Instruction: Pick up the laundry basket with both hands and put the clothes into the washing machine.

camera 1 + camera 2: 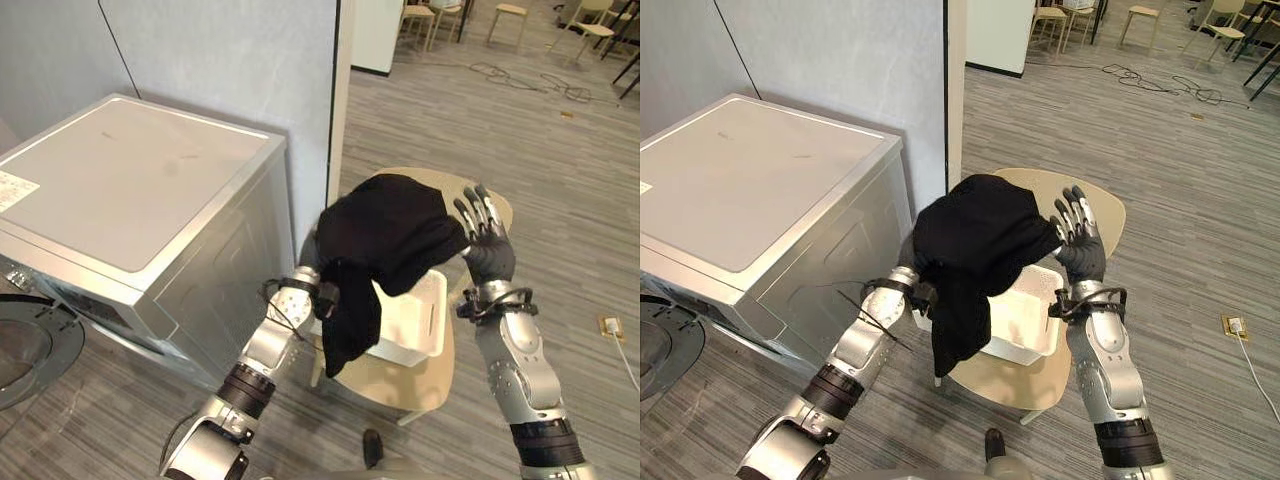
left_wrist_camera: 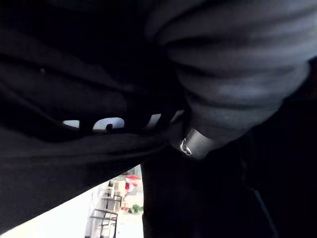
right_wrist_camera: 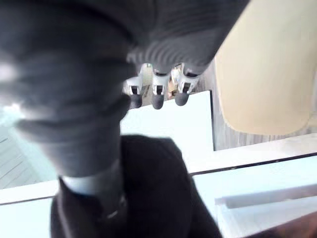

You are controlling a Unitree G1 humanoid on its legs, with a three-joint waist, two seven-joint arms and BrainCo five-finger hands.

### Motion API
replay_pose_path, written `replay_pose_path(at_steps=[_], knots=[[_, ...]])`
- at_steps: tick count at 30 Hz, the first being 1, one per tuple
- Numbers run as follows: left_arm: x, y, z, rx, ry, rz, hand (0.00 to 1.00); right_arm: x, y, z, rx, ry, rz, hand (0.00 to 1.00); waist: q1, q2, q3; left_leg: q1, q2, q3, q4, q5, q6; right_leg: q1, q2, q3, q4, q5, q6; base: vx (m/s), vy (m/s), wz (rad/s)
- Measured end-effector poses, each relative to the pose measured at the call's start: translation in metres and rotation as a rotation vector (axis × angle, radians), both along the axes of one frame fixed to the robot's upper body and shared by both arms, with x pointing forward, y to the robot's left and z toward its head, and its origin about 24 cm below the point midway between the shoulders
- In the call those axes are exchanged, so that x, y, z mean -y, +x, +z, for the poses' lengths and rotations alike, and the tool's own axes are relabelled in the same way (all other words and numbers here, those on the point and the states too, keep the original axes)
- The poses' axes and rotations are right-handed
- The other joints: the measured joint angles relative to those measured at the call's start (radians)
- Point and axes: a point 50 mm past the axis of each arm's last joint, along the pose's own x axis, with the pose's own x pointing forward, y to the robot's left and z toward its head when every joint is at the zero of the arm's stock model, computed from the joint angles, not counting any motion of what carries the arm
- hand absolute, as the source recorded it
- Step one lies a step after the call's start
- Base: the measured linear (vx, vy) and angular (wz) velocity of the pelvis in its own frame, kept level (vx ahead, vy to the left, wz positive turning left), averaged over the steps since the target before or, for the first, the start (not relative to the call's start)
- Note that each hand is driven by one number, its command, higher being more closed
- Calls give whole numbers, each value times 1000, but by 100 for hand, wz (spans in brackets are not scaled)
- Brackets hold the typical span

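Nearest to the camera are the two arms, which reach forward from below. The left hand [image 1: 309, 254] is up under a bundle of black clothes [image 1: 395, 230]. The cloth lies over it and around it, so I cannot tell if its fingers are curled or straight (the left wrist view gives mostly dark folds beside the ribbed cover). The right hand [image 1: 487, 240] is raised on the other side of the bundle. It is released, with the fingers [image 3: 157, 95] straight and pointing upward. It stands just beside the edge of the cloth, but whether it really touches the cloth I cannot tell.

The black clothes are lifted above the white laundry basket [image 1: 415, 320]. One long part hangs down over the basket's side that is nearer to the left arm, and past its rim. The basket itself stands on the seat of a beige chair [image 1: 400, 388], and neither hand is on it.

On the robot's left stands the washing machine [image 1: 130, 190], silver-grey with a flat top, against a grey wall panel [image 1: 230, 60]. Its round door [image 1: 30, 345] is swung open, low at the left edge of the head views. The clothes are well apart from this door, between the machine's side and the right hand. Far behind, on the grey wooden floor [image 1: 560, 160], some more light chairs [image 1: 510, 15] are standing.
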Motion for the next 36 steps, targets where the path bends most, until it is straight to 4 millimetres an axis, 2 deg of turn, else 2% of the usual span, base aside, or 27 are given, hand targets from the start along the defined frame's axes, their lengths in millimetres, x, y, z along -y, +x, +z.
replay_pose_path(at_steps=[4,7,9,11,13,15,17,19,20,22,23,24,25,26,27,28,29,30,31,32,33,34,35,36], knots=[[-32,3,1,-3,-54,147,100,28,-18,-16,-66,31,-164,0,-3,4,-7,26,-1,-5,-7,0,0,26,0,-7,0,-3,3,-28,-4,2],[-76,-13,5,34,-128,326,100,61,-45,-32,-144,8,-351,0,-4,15,-30,29,-2,-14,-17,1,-1,31,-2,-14,2,-13,9,-37,-13,6],[-91,-21,6,52,-147,386,100,72,-54,-38,-172,0,-420,0,-3,20,-34,29,-1,-16,-17,1,-2,32,-2,-16,2,-14,9,-8,-12,5],[-113,-35,9,88,-174,486,100,92,-67,-49,-244,-36,-538,0,0,25,-39,25,0,-21,-7,1,-2,34,-2,-18,2,-14,9,-10,-9,10],[-136,-44,23,162,-192,580,100,120,-85,-70,-377,-55,-691,0,6,22,-41,-8,4,-57,24,0,-2,38,-3,-46,1,-14,9,-42,-16,37],[-143,-48,30,206,-201,609,100,132,-94,-79,-446,-74,-770,0,9,21,-40,-32,7,-77,42,-1,-1,36,-3,-65,1,-14,8,-77,-22,38],[-153,-55,43,281,-204,654,100,151,-113,-95,-562,-71,-895,0,26,20,-38,-83,18,-112,80,-7,0,32,1,-99,1,-17,1,-112,-31,52],[-159,-62,53,334,-193,675,100,161,-128,-108,-637,-33,-973,0,31,25,-30,-124,42,-134,122,-12,-1,29,11,-144,26,-29,-14,-81,-52,62],[-162,-66,58,361,-191,686,100,166,-139,-117,-693,-12,-1009,0,42,36,-17,-141,66,-150,144,-26,17,27,24,-179,58,-46,-36,-88,-83,65],[-163,-70,64,400,-194,694,100,175,-171,-137,-819,36,-1093,0,59,30,-14,-146,110,-64,144,-54,68,32,27,-244,64,-50,-40,-49,-112,82],[-163,-71,66,422,-191,689,100,178,-196,-155,-926,97,-1152,0,56,0,-18,-138,148,7,170,-67,64,51,5,-305,46,-56,-51,-9,-55,124],[-161,-70,66,423,-193,677,100,181,-224,-173,-1049,164,-1191,0,56,11,6,-182,234,87,352,-102,106,71,6,-376,49,-56,-55,-20,5,133],[-159,-68,63,408,-187,660,100,181,-239,-183,-1120,201,-1201,0,57,16,9,-189,267,125,421,-111,122,76,5,-404,53,-60,-60,-39,37,125],[-157,-63,56,372,-177,640,100,172,-269,-201,-1254,314,-1209,0,56,24,8,-182,305,187,510,-117,145,83,-7,-461,64,-63,-62,-43,87,130],[-156,-60,49,339,-174,626,100,158,-297,-215,-1342,449,-1230,0,46,47,3,-170,338,237,551,-104,168,84,-23,-524,87,-76,-60,-32,119,138],[-153,-59,47,329,-177,613,100,149,-311,-221,-1375,520,-1239,0,40,63,0,-163,344,251,536,-53,201,87,-29,-554,98,-88,-44,-19,162,184],[-147,-58,43,312,-191,583,100,124,-334,-233,-1426,705,-1238,0,20,87,-2,-166,280,248,431,-68,162,86,-58,-612,136,-131,-20,-32,185,214],[-146,-60,36,287,-180,567,100,93,-355,-243,-1480,862,-1213,0,5,59,-4,-134,183,238,243,-102,135,80,-100,-630,124,-138,-17,-44,211,226],[-148,-62,34,280,-169,562,100,74,-360,-249,-1509,919,-1183,0,-1,44,-4,-121,168,254,229,-88,95,83,-118,-654,102,-125,-29,-101,182,188],[-150,-67,26,251,-183,572,100,49,-363,-257,-1544,991,-1117,0,4,50,-5,-127,200,271,265,-79,87,87,-115,-690,91,-114,-27,-87,136,120],[-152,-71,21,233,-189,579,100,42,-362,-259,-1549,1012,-1087,0,4,64,-13,-132,208,264,248,-73,6,91,-111,-708,91,-98,-13,-51,179,103],[-155,-78,11,187,-182,584,100,27,-352,-265,-1556,1035,-997,0,17,55,-16,-134,181,255,233,-57,2,102,-124,-719,82,-81,-9,-24,228,54],[-156,-84,0,143,-173,582,100,19,-345,-268,-1578,1017,-905,0,31,38,-14,-143,151,253,218,-55,8,103,-141,-713,66,-59,-3,-50,289,48],[-155,-86,-4,117,-173,571,100,16,-338,-270,-1594,990,-841,0,32,36,-10,-160,132,235,215,-58,15,100,-153,-720,69,-57,0,-84,284,68]])
